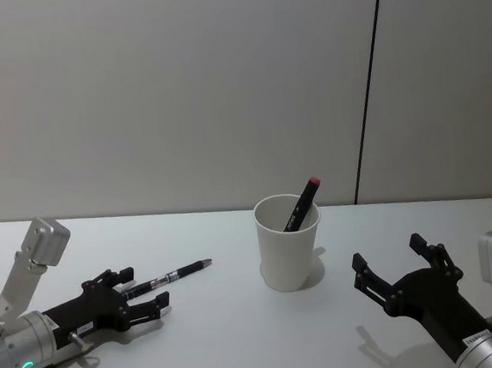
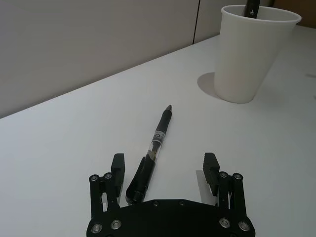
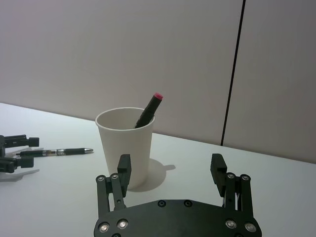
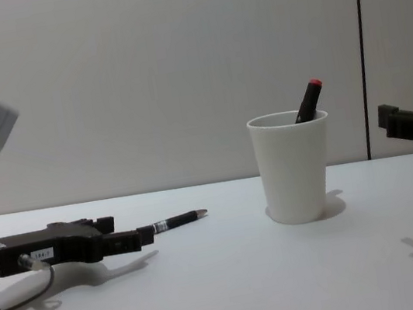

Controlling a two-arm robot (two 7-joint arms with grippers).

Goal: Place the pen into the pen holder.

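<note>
Pen (image 2: 154, 150) lies flat on the table (image 1: 242, 339), back end between the wide-open jaws of the left gripper (image 2: 163, 162), long axis running roughly toward the white cup (image 1: 289, 245); the right gripper (image 1: 390, 256), also open, hovers right of it.

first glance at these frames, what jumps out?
The white paper cup stands near the middle of the table with a black red-tipped marker leaning inside. To its left a black pen lies flat, its rear end between the open fingers of the left gripper. The right gripper hovers open to the cup's right, holding nothing.
</note>
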